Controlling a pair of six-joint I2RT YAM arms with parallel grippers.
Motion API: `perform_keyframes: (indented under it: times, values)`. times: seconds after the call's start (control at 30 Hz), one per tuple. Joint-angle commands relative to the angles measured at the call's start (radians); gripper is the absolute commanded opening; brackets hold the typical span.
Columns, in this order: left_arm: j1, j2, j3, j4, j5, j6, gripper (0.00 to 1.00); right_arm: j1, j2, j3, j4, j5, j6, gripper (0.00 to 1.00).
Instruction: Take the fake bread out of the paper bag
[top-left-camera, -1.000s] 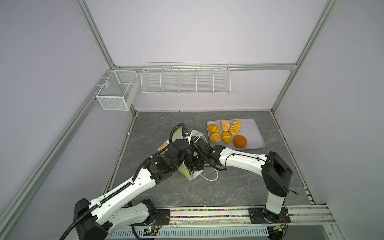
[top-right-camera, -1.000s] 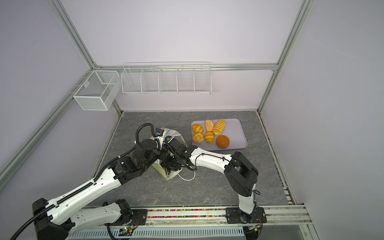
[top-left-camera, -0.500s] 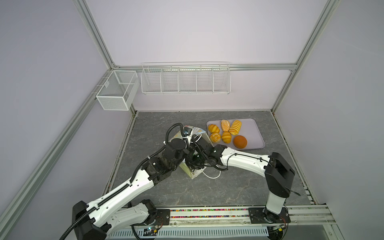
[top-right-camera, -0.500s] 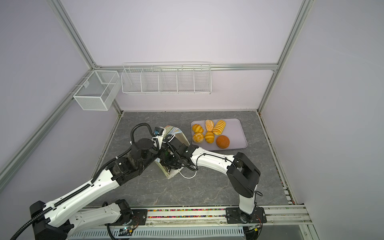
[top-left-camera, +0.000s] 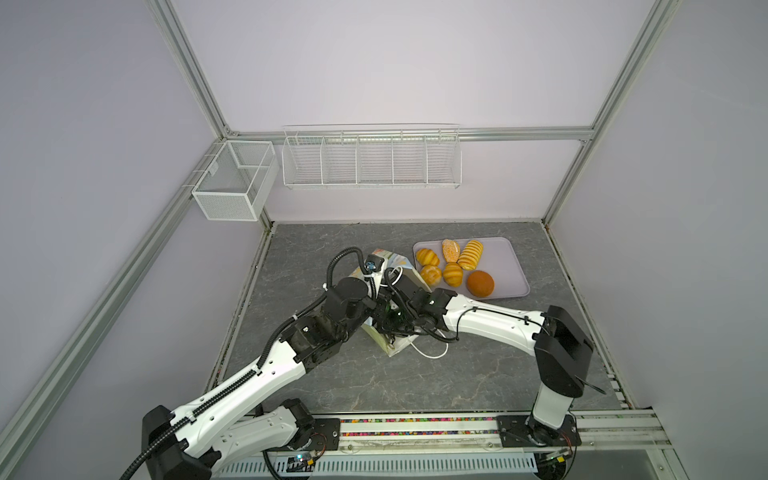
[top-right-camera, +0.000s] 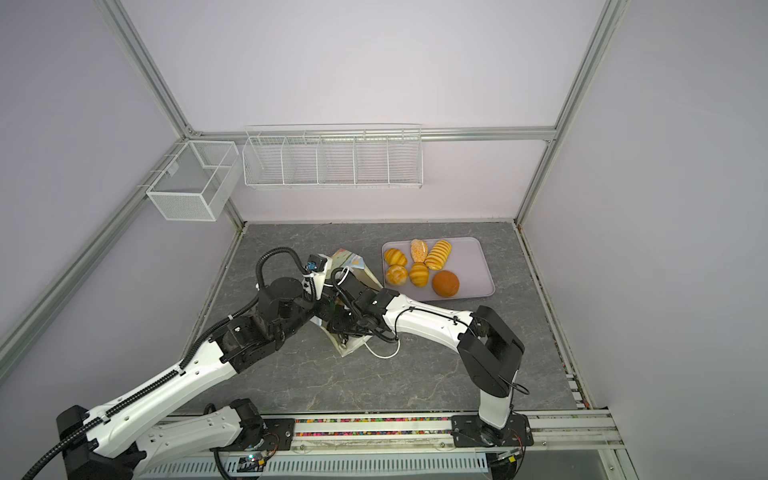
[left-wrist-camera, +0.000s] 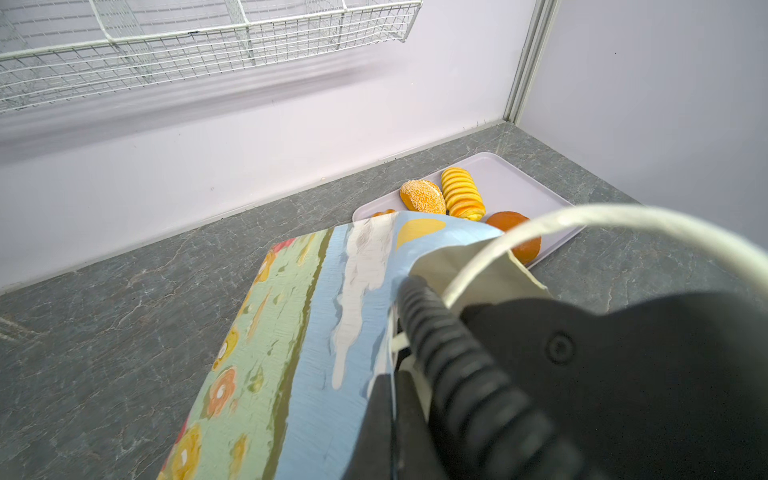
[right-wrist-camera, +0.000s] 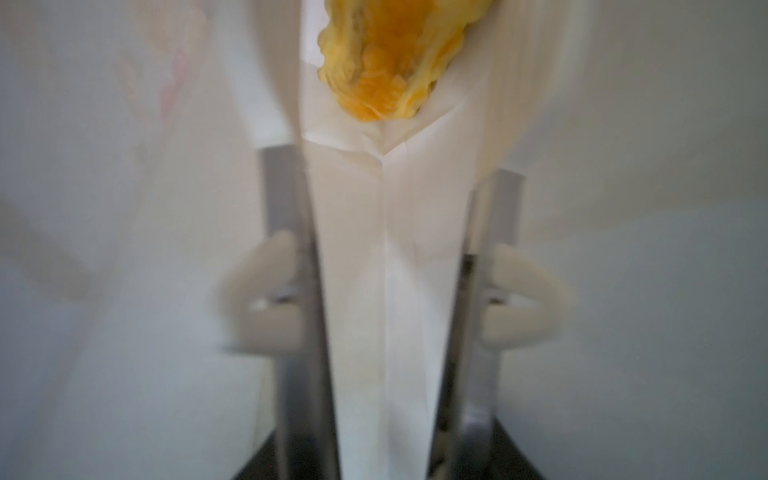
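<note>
Fake bread (right-wrist-camera: 386, 62): I see one piece deep in the paper bag (top-left-camera: 386, 259). Left end effector (left-wrist-camera: 390, 382) clenched on the bag's rim. Right end effector (right-wrist-camera: 392, 166) inside, parted, empty; the piece lies dead ahead beyond its tips, so my right arm is nearer. Six others sit on the tray (top-left-camera: 507, 257), well right.

No lettering, label, brand or number is legible; the tall pale paper carrier bag (left-wrist-camera: 291, 353) shows only painted flowers and sky

My paper bag (left-wrist-camera: 299, 332) shows blue sky, green meadow, orange flowers. I see golden-orange fake bread (top-left-camera: 451, 274), lilac tray (top-left-camera: 505, 266).
</note>
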Motion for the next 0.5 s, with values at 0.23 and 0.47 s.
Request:
perform_keyframes:
  times: [0.23, 0.47]
  values:
    - [-0.045, -0.028, -0.052, 0.044, 0.176, 0.017, 0.00, 0.030, -0.030, 0.002, 0.059, 0.146, -0.132, 0.14]
    - [-0.044, -0.029, -0.055, 0.026, 0.081, 0.026, 0.00, 0.060, -0.173, -0.102, 0.063, 0.245, -0.154, 0.07]
